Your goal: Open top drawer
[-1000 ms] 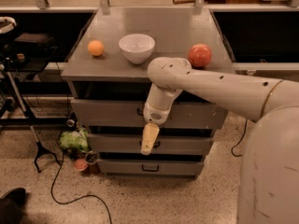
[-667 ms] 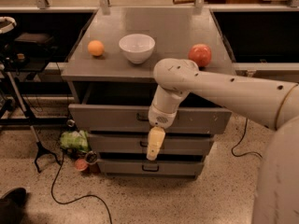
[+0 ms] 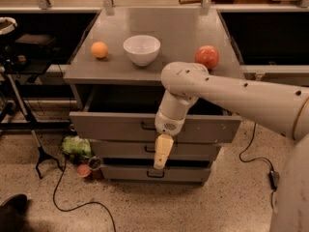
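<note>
The top drawer [image 3: 111, 124] of the grey cabinet stands pulled out toward me, its dark inside showing under the cabinet top [image 3: 178, 28]. Its black bar handle [image 3: 146, 126] shows only at its left end, beside my wrist. My gripper [image 3: 162, 152] hangs pointing down just in front of the drawer front, below the handle and over the middle drawer [image 3: 120, 150]. My white arm reaches in from the right and covers part of the drawer.
An orange [image 3: 99, 49], a white bowl [image 3: 141, 49] and a red apple [image 3: 207, 57] sit on the cabinet top. The bottom drawer [image 3: 183, 174] is shut. A green bag [image 3: 76, 145], cables and a black stand [image 3: 29, 129] are on the floor at left.
The top drawer's front has come farther out toward me. My gripper and wrist have moved with it, slightly down and to the right.
</note>
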`<act>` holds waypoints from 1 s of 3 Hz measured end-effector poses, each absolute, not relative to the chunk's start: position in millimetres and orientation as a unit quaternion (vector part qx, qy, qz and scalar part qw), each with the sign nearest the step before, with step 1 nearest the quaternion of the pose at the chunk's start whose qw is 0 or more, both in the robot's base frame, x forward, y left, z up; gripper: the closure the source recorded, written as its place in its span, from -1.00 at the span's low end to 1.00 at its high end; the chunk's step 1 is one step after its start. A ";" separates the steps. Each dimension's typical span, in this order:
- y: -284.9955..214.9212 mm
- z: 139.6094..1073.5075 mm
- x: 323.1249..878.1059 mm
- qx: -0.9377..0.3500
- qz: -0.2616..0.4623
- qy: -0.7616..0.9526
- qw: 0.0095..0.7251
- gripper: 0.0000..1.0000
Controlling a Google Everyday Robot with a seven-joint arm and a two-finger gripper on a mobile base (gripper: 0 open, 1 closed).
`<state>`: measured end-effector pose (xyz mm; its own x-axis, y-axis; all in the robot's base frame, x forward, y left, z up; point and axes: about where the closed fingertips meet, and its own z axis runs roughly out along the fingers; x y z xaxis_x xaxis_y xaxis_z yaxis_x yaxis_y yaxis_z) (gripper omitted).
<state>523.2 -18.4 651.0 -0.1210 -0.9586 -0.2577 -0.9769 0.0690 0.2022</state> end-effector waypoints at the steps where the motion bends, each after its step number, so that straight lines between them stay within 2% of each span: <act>1: -25.6 653.9 503.0 -0.683 0.168 0.710 0.017 -1.00; 2: -32.5 660.6 478.3 -0.706 0.171 0.687 0.002 -1.00; 3: -32.7 662.4 477.1 -0.708 0.171 0.685 0.001 -1.00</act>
